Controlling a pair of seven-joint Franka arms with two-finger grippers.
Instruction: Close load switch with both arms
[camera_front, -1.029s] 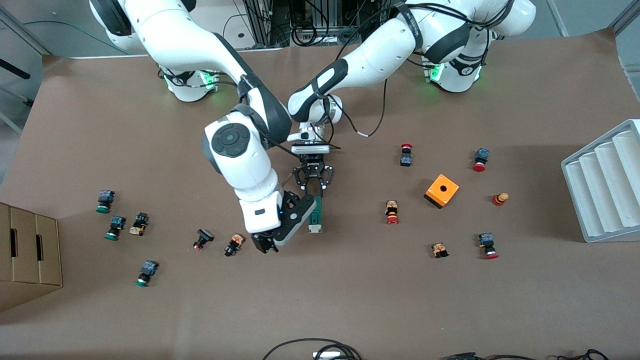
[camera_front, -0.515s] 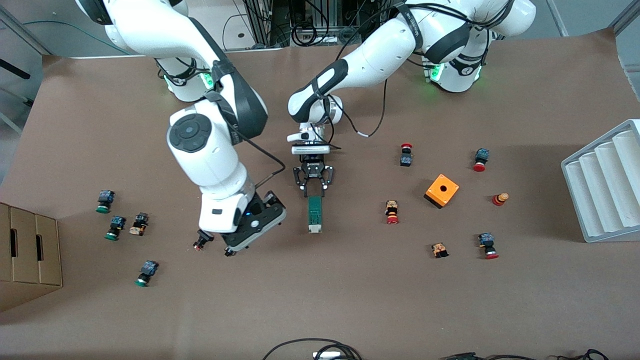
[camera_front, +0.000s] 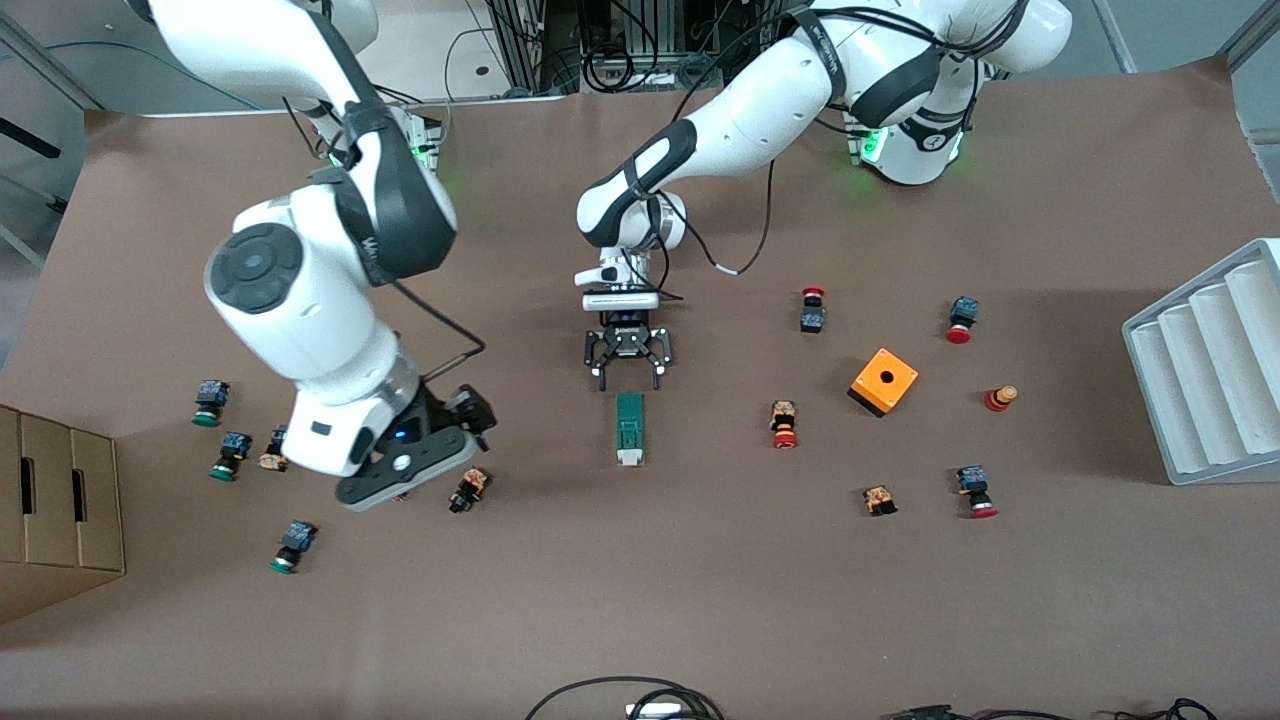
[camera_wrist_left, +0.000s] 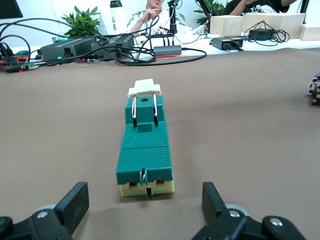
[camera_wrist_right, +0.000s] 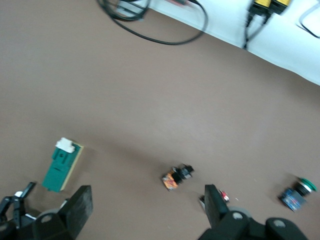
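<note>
Lying flat mid-bench (camera_front: 700, 620), load switch (camera_front: 629, 429) free, white slider end nearest the front camera. Right gripper (camera_front: 405, 470) spread, up over push-buttons (camera_front: 468, 490) toward the right arm's end. Left gripper (camera_front: 628, 372) spread, just beside the switch's green end. Best backing straight off without nudging it.

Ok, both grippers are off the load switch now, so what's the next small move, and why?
Probably lift the left gripper straight up and away. Its fingers are open with the load switch lying free on the table just in front of them, touched by nothing. The right gripper is open too, over the push-buttons toward its own end.
</note>
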